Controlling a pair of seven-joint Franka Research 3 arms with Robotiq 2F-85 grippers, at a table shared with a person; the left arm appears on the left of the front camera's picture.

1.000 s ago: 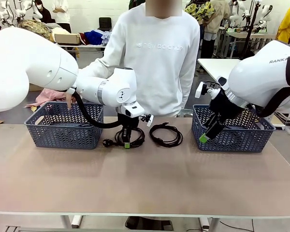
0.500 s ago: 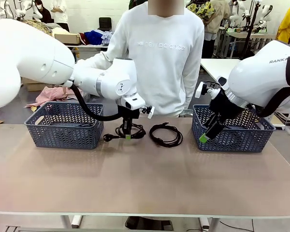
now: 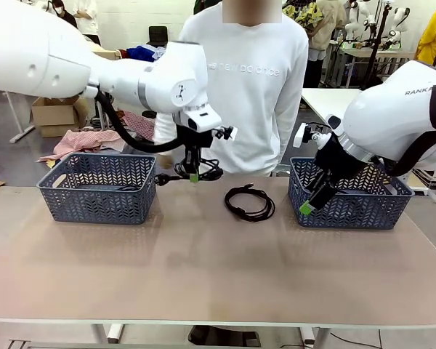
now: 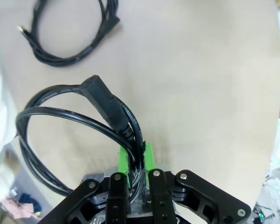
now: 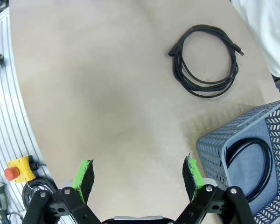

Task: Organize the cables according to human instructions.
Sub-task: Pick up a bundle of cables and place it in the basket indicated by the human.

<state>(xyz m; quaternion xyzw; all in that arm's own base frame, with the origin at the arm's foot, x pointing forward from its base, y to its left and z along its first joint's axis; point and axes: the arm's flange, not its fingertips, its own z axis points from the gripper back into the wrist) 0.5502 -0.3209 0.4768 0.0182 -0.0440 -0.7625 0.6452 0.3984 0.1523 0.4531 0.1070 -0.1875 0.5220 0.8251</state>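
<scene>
The left fingers (image 3: 193, 177) are closed tight on one cable coil (image 4: 105, 100) hanging from them above the counter (image 3: 203, 269), a second coil (image 3: 249, 202) lies to their right, and the right fingers (image 3: 306, 209) stand wide open, holding nothing.

The left gripper (image 3: 193, 175) hung raised at the far middle, pinched on a cable (image 4: 105, 100); the right gripper (image 3: 309, 204) hovered at the right, jaws spread wide.

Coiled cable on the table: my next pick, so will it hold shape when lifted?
Probably floppy: the held cable sags in loose loops from the left gripper. The coiled cable looks thin, so likely light; no tie shows, so it may uncoil.
</scene>
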